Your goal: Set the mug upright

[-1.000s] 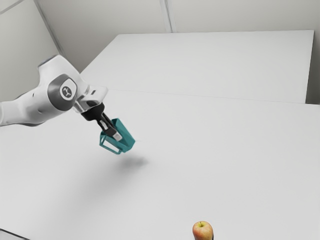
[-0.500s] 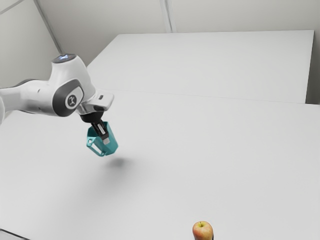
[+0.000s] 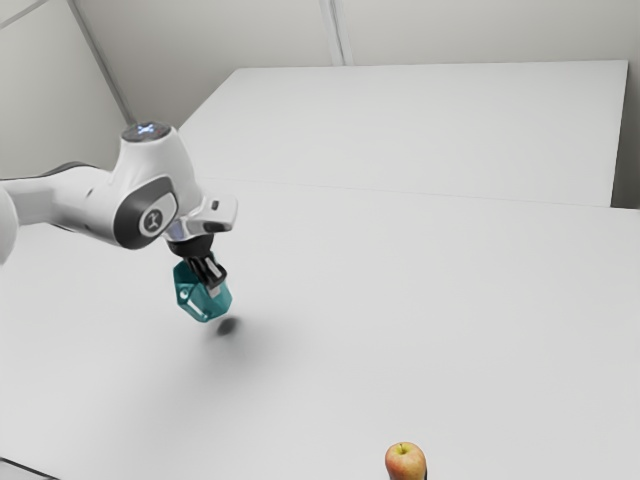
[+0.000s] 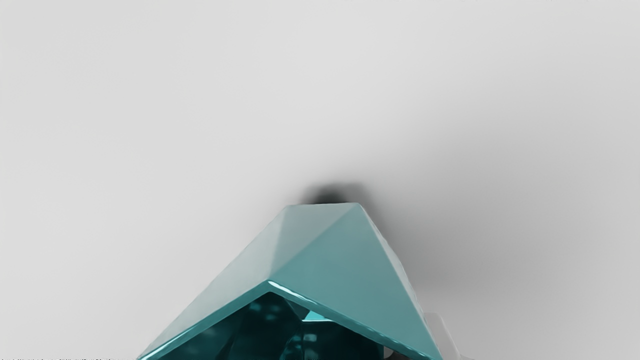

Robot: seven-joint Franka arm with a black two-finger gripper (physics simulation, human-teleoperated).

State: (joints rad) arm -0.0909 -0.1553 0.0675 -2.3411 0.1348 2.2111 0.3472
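The teal faceted mug [image 3: 193, 306] hangs tilted a little above the table, its shadow just below. Its handle is on the exterior view's left side. My gripper [image 3: 213, 287] points down at the mug and holds it by the wall, one finger showing against the mug's side. In the wrist view the mug [image 4: 340, 270] turns its open mouth toward the hand, with its narrower base away from it. There the gripper [image 4: 414, 344] has one pale fingertip outside the wall and a small part of the other visible inside the mouth.
A red and yellow apple [image 3: 405, 461] stands at the exterior view's bottom edge, far from the mug. The white table [image 3: 400, 320] stretches under the arm, with a pale wall behind it.
The hand has turned steeper and moved toward the exterior view's left, then lower, carrying the mug. The mug's tilt has changed with it, and its shadow is now smaller and closer. The apple has not moved.
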